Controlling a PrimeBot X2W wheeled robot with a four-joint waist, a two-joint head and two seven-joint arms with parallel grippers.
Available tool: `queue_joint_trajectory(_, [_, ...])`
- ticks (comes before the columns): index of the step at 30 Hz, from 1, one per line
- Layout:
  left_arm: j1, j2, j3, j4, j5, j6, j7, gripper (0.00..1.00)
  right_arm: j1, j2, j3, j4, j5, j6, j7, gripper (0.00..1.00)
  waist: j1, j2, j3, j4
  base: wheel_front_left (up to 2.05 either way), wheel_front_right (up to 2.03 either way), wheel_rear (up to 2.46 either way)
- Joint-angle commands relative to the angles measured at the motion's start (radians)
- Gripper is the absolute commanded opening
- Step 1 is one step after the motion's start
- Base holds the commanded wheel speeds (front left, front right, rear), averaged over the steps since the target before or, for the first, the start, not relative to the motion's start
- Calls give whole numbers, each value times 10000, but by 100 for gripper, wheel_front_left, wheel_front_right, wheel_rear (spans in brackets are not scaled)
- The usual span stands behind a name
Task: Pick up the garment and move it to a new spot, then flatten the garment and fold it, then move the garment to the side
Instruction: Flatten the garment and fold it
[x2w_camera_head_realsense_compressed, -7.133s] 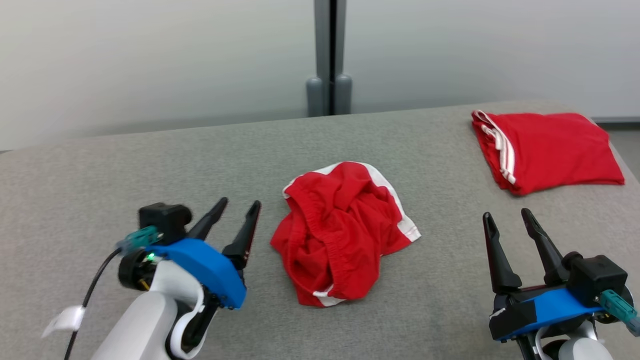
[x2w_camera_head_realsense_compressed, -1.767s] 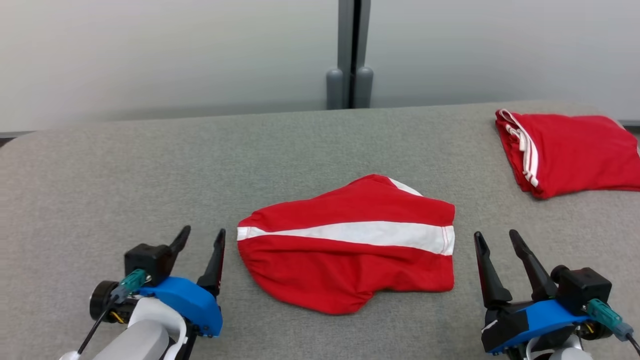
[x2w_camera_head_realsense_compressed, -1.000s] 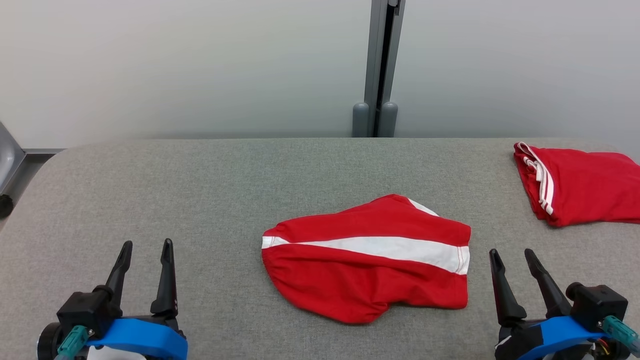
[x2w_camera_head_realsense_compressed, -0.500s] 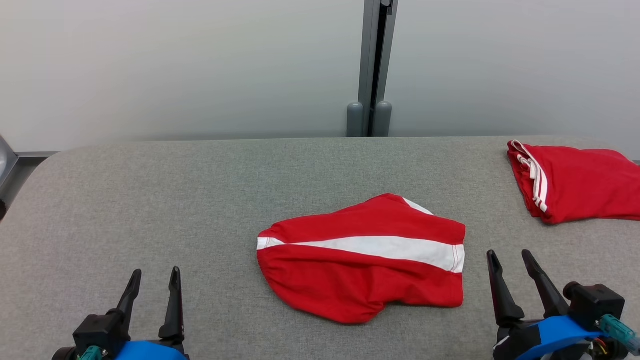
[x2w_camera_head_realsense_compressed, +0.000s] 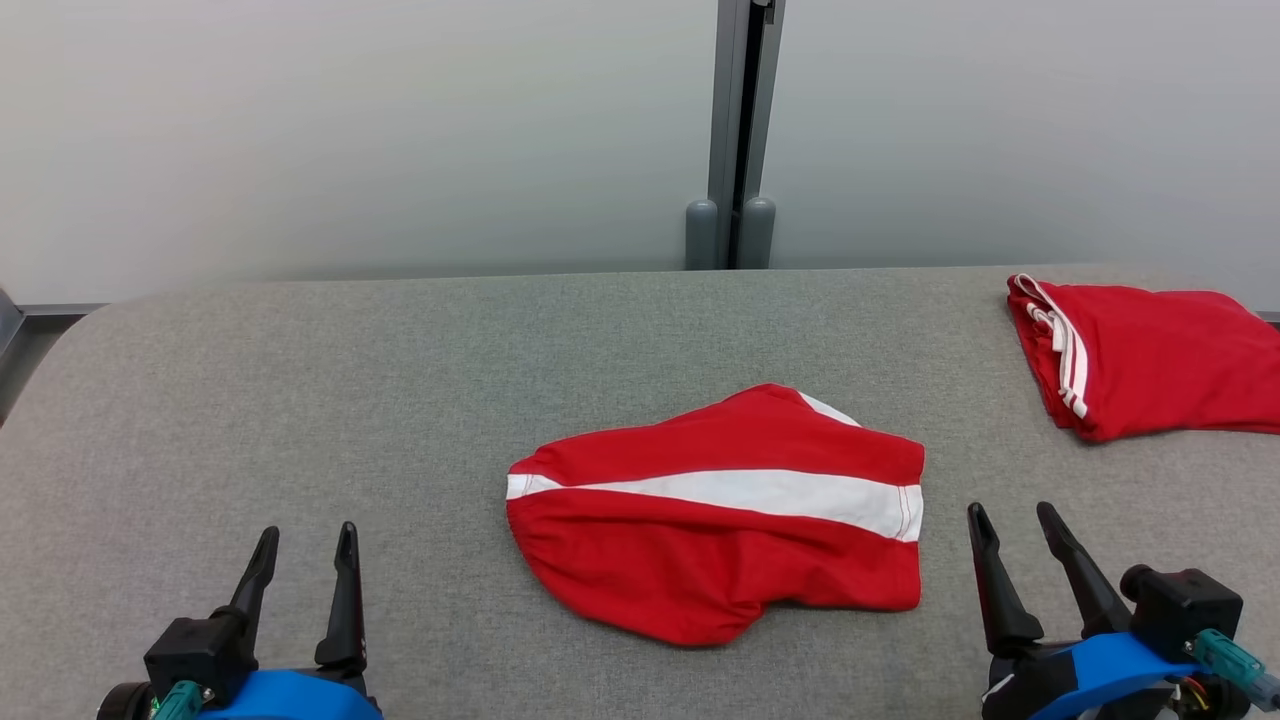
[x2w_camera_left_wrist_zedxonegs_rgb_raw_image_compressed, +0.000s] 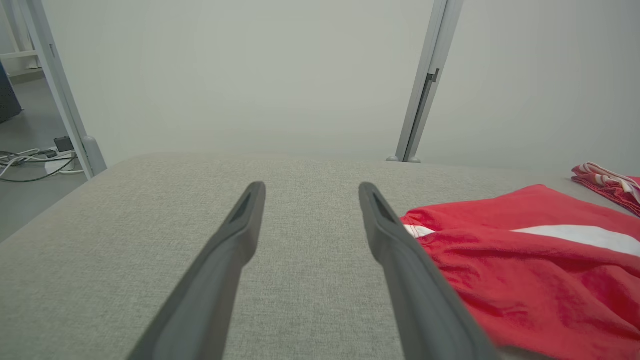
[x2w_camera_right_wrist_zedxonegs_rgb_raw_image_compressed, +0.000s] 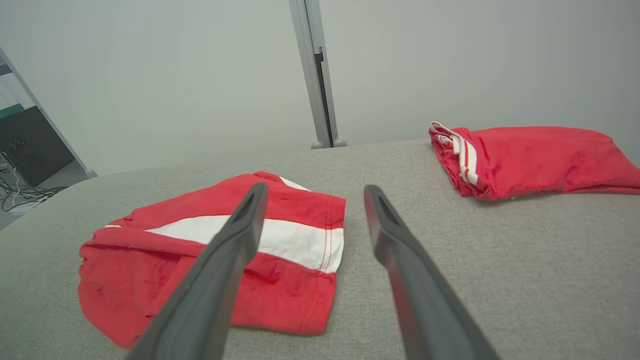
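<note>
The garment (x2w_camera_head_realsense_compressed: 720, 570) lies folded at the middle of the grey table (x2w_camera_head_realsense_compressed: 300, 400), a red piece with one broad white band across it. It also appears in the left wrist view as the garment (x2w_camera_left_wrist_zedxonegs_rgb_raw_image_compressed: 525, 290) and in the right wrist view as the garment (x2w_camera_right_wrist_zedxonegs_rgb_raw_image_compressed: 300, 205). My left gripper (x2w_camera_head_realsense_compressed: 308, 532) is open near the front edge, well to the garment's left and apart from it. My right gripper (x2w_camera_head_realsense_compressed: 1010, 510) is open just past the garment's right edge, without touching it. From the wrists, both the left gripper (x2w_camera_left_wrist_zedxonegs_rgb_raw_image_compressed: 311, 187) and the right gripper (x2w_camera_right_wrist_zedxonegs_rgb_raw_image_compressed: 315, 188) are empty.
A second red piece with white-striped trim (x2w_camera_head_realsense_compressed: 1160, 350) lies folded at the table's far right, also visible as the folded piece (x2w_camera_right_wrist_zedxonegs_rgb_raw_image_compressed: 530, 155). A grey post (x2w_camera_head_realsense_compressed: 735, 130) stands against the pale wall behind the table. Cables lie on the floor (x2w_camera_left_wrist_zedxonegs_rgb_raw_image_compressed: 30, 162) beyond the table's left end.
The head view has shifted a little. My left gripper has sunk toward the bottom edge of that view. The garment has gone from a crumpled heap to lying flatter, and the right gripper stays about as it was.
</note>
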Motion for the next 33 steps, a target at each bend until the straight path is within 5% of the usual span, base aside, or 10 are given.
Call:
queue_joint_trajectory(1, [-145,7,-49,2,21,-11,-44,100,24,-18,14,8,72,1,-39,100,0,-1,6,-3,0,0,0])
queue_joint_trajectory(15, [-518,12,-265,-14,-300,-334,380,100,-314,-17,12,-186,-60,1,296,100,0,-1,335,-47,0,0,0])
queue_joint_trajectory(26, [-2661,-694,-871,1365,-1246,-972,3057,100,-1630,-20,-323,-285,212,1,3280,100,0,-1,1404,-282,0,0,0])
queue_joint_trajectory(33, [-3855,-1121,-1179,2466,-1465,-1114,4047,100,-2320,-19,-94,-511,322,1,4045,100,0,-1,2076,-568,0,0,0])
